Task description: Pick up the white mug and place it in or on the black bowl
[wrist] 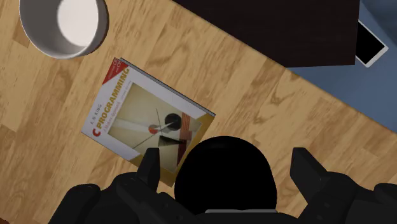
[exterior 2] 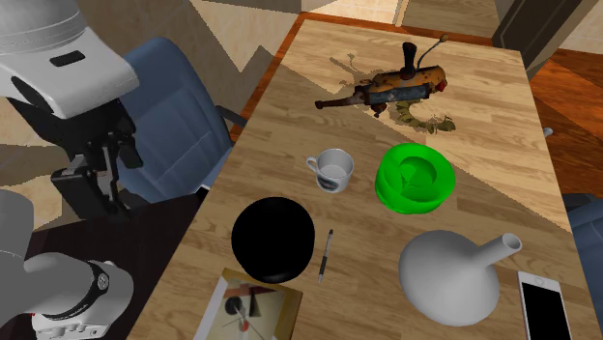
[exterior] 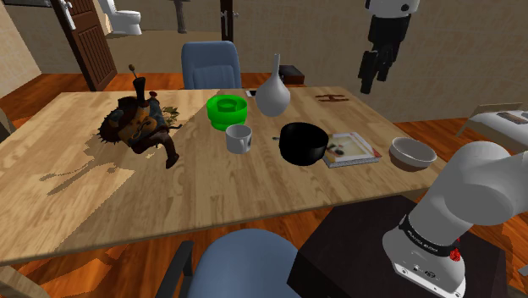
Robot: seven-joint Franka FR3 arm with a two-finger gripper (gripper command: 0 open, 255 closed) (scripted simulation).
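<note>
The white mug [exterior: 239, 138] [exterior 2: 333, 170] stands upright on the wooden table [exterior: 211, 190], its handle on the side nearer the black bowl. The black bowl [exterior: 303, 142] [exterior 2: 273, 240] sits a short way off, toward the shoulder view's right. My black gripper [exterior: 375, 80] [exterior 2: 94, 205] hangs high above the table, open and empty. In the wrist view its fingers [wrist: 149, 164] stand wide apart, and far below the gripper [wrist: 227, 164] lies the black bowl [wrist: 222, 172].
A programming book [exterior: 351, 148] [wrist: 149, 121] and a pale bowl [exterior: 412, 153] [wrist: 63, 25] lie beside the black bowl. A green bowl [exterior: 227, 110], a white vase [exterior: 272, 95], a pen [exterior 2: 326, 256], a phone [exterior 2: 543, 304] and a dark figurine [exterior: 140, 123] are also on the table. Blue chairs [exterior: 211, 63] stand around it.
</note>
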